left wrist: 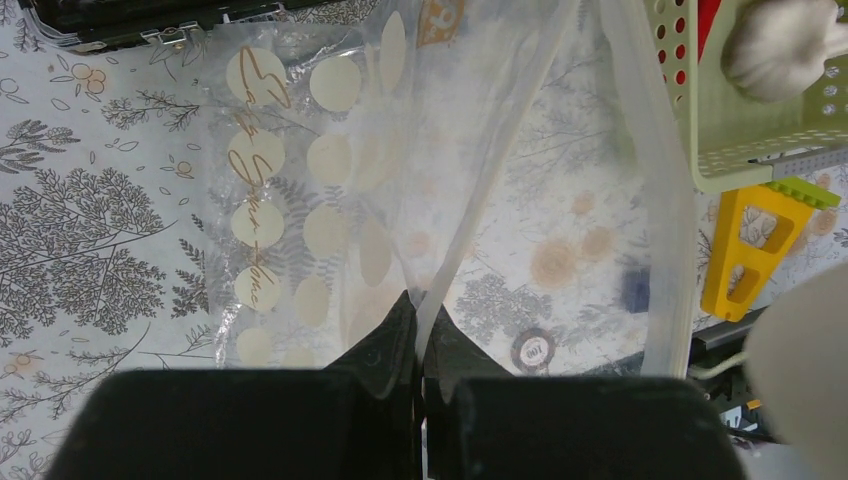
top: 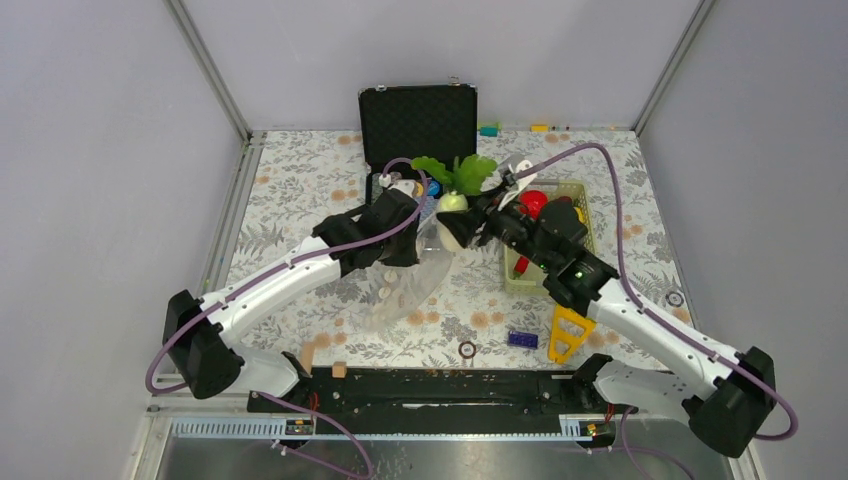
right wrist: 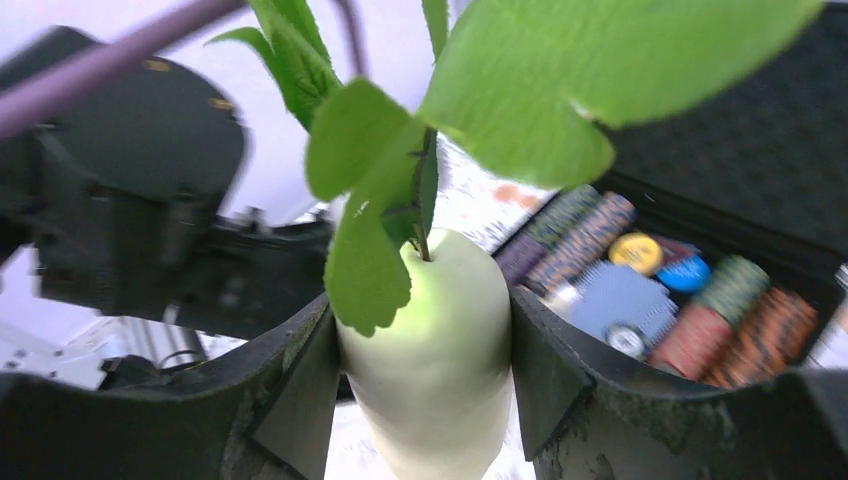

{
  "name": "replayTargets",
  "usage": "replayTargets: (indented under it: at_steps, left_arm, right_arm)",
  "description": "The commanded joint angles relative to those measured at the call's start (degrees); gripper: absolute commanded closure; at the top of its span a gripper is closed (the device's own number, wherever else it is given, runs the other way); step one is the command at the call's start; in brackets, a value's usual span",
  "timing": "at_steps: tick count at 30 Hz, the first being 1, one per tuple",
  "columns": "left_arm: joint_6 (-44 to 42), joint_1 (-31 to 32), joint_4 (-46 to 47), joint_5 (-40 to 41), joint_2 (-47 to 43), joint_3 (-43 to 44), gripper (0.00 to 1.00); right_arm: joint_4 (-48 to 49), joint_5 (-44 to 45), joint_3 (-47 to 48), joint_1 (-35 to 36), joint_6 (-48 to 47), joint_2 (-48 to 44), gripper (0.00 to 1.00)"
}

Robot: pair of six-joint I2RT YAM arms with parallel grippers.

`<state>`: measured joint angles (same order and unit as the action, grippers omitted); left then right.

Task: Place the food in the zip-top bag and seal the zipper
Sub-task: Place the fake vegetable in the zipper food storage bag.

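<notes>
My right gripper is shut on a white toy radish with green leaves. In the top view the radish hangs just right of the zip-top bag's raised mouth, leaves pointing to the far side. My left gripper is shut on an edge of the clear zip-top bag, printed with cream dots, and holds it up off the table. The pale zipper strip runs along the bag's mouth. More food, a red piece, lies in the green basket.
An open black case with striped poker chips stands at the back. A yellow bracket, a blue brick and a loose chip lie near the front edge. The green basket is right of the bag.
</notes>
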<state>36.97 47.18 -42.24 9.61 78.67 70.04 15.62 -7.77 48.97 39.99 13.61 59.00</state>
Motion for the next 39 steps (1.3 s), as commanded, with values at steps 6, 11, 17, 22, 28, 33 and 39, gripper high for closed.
replayTargets:
  at_steps: [6,11,17,22,28,33,39]
  left_arm:
    - [2.5,-0.3,2.9,-2.6,-4.5,-0.3,1.0]
    - [3.6,-0.2,3.7,-0.7,-7.7,-2.8,1.0]
    - [5.7,-0.3,7.1,-0.7,-10.6,-5.5,1.0]
    - [6.2,-0.3,8.8,-0.1,-11.8,-6.2,1.0]
    - [6.4,-0.4,9.1,0.9,-11.5,-6.6,1.0]
    - [6.4,-0.6,9.3,0.6,-11.1,-6.6,1.0]
    - [5.2,-0.8,9.2,0.4,-11.0,-6.5,1.0]
  right_arm:
    - [26.5,-1.6,-1.1,6.8,0.8,9.3,0.76]
    - [29.2,0.1,-7.1,7.2,2.7,9.8,0.72]
    - [27.0,2.1,-11.3,8.1,5.2,8.1,0.61]
    - [25.5,1.4,-10.8,9.6,5.5,9.4,0.4]
    - [14.7,-2.4,-5.5,9.7,5.9,9.1,0.07]
    - [9.2,-0.6,-4.5,9.7,6.8,6.1,0.0]
    - [-5.5,10.8,-0.7,9.6,7.8,2.2,0.0]
